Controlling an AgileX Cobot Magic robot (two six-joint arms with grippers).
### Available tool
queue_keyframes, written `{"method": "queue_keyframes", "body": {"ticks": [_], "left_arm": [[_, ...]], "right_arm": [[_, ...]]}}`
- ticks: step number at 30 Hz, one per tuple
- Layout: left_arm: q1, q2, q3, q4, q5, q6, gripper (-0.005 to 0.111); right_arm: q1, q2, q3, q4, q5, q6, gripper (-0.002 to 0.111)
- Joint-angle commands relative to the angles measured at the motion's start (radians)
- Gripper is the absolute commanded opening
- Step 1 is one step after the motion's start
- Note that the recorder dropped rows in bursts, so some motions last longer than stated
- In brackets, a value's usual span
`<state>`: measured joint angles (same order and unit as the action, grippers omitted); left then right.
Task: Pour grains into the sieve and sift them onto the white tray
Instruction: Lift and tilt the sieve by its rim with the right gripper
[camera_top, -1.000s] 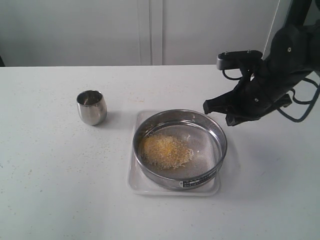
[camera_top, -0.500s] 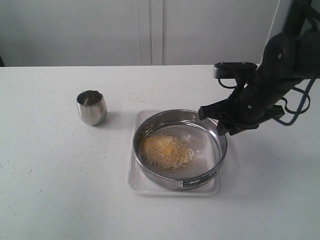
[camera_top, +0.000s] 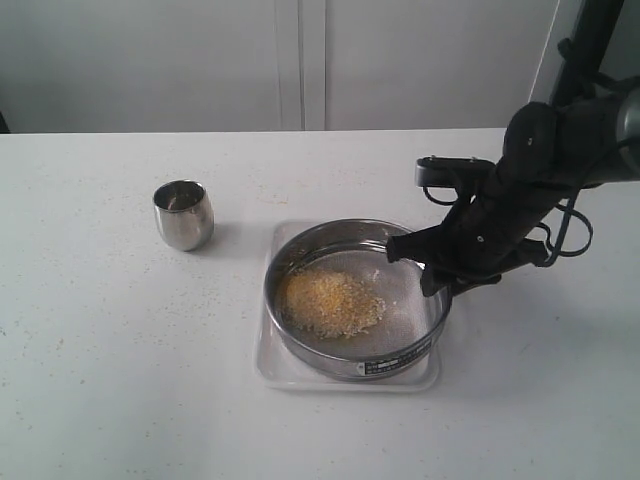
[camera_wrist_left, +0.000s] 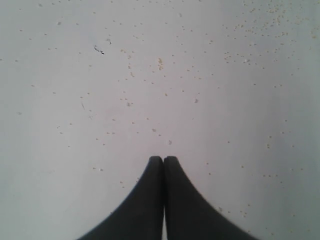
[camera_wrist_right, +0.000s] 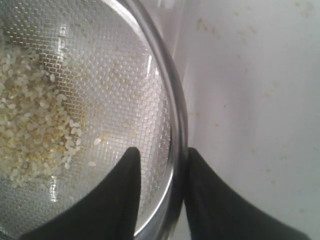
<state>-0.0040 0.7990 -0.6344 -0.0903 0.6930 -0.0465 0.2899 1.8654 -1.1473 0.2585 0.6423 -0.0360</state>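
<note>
Exterior: shows sieve (camera_top: 335, 358) seated on white tray (camera_top: 268, 362), grains (camera_top: 330, 302) heaped in its left half, right gripper (camera_top: 410, 268) reaching over the right rim; leaves the jaw spacing unclear.

Right wrist: settles that. Jaws spread, one inside the ring, one outside, rim between them, no pinch yet. Close squarely on the wall, lift only slightly, then shake level and gently, staying over the tray.

Left wrist: shows left gripper (camera_wrist_left: 163, 160) pressed together above bare table (camera_wrist_left: 100, 75) speckled with stray granules (camera_wrist_left: 260, 20); absent from the exterior.
</note>
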Motion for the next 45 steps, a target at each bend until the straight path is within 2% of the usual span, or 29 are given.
{"method": "queue_keyframes", "body": {"ticks": [1,14,22,35,45], "left_arm": [[0.002,-0.008,0.007,-0.01,0.008,-0.001,0.0],[0.002,-0.008,0.007,-0.01,0.008,-0.001,0.0],[0.002,-0.008,0.007,-0.01,0.008,-0.001,0.0],[0.002,-0.008,0.007,-0.01,0.008,-0.001,0.0],[0.002,-0.008,0.007,-0.01,0.008,-0.001,0.0]], "right_arm": [[0.001,0.022,-0.007,0.018,-0.014,-0.008,0.028],[0.001,0.047,-0.007,0.014,-0.011,-0.008,0.027],[0.001,0.047,-0.007,0.014,-0.014,-0.002,0.0],[0.001,0.021,-0.007,0.014,-0.09,0.077,0.0],[0.001,0.023,-0.007,0.017,-0.063,0.088,0.0]]}}
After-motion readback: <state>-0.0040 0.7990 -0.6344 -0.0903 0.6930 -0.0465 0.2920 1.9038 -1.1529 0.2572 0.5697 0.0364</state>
